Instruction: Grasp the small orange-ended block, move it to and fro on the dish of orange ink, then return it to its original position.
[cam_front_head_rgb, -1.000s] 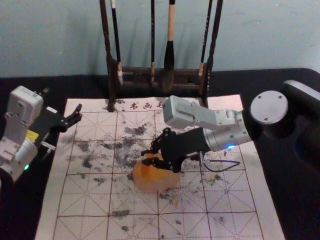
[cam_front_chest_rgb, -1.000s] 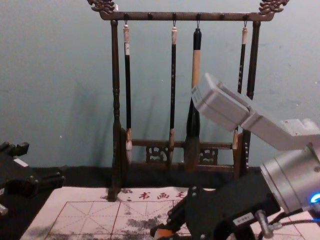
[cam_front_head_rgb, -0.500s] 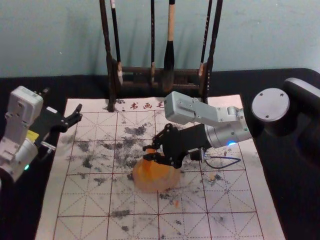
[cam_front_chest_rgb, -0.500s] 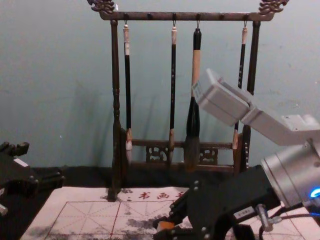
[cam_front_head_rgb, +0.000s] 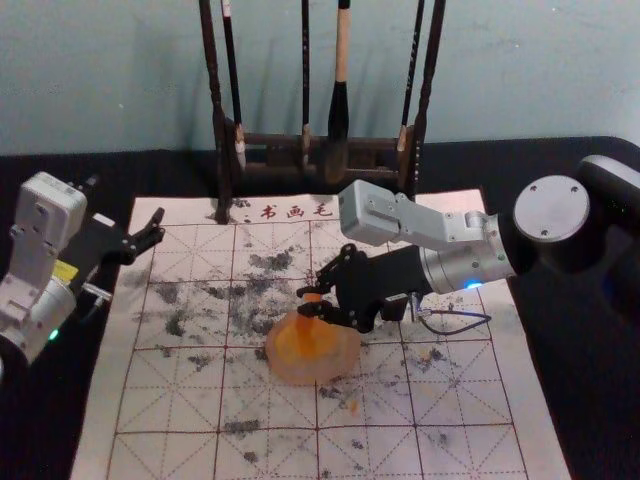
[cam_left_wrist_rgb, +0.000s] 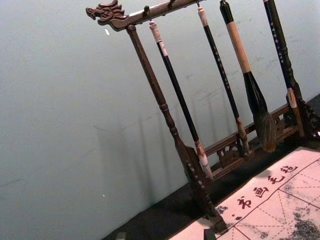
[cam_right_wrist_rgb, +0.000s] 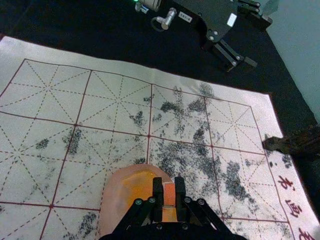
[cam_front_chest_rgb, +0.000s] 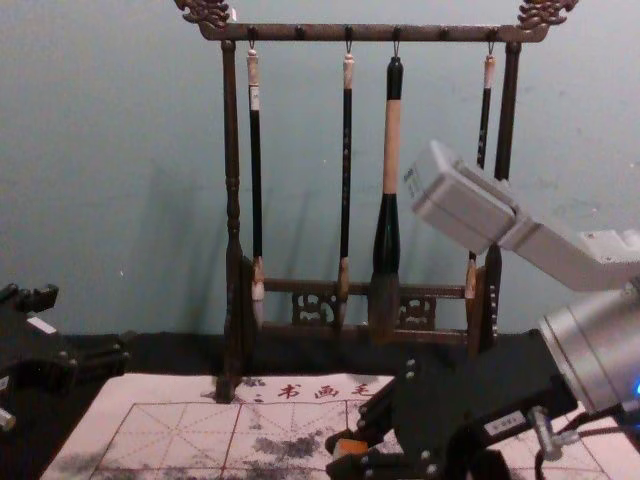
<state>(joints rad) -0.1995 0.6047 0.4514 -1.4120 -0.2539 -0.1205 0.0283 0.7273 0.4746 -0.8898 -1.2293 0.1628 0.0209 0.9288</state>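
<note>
R gripper (cam_front_head_rgb: 308, 301) is over the far part of the ink dish (cam_front_head_rgb: 330, 366), reaching in from the R; its fingers are closed w/ the orange-ended block (cam_right_wrist_rgb: 169, 194) pinched btwn the tips; the block is over the dish's far side, orange end showing btwn the fingers; can't tell if its lower end touches the ink; dish sits nr the mid. of the gridded sheet (cam_front_head_rgb: 180, 400), w/ dark smudges around it; L gripper (cam_front_head_rgb: 125, 204) is parked nr the sheet's far L corner, fingers wide apart, nothing btwn them; behind the sheet's far edge stands the dark wooden rack (cam_front_chest_rgb: 300, 32), w/ 4 brushes (cam_front_chest_rgb: 392, 150) hanging tips down, one much thicker than the rest.
</note>
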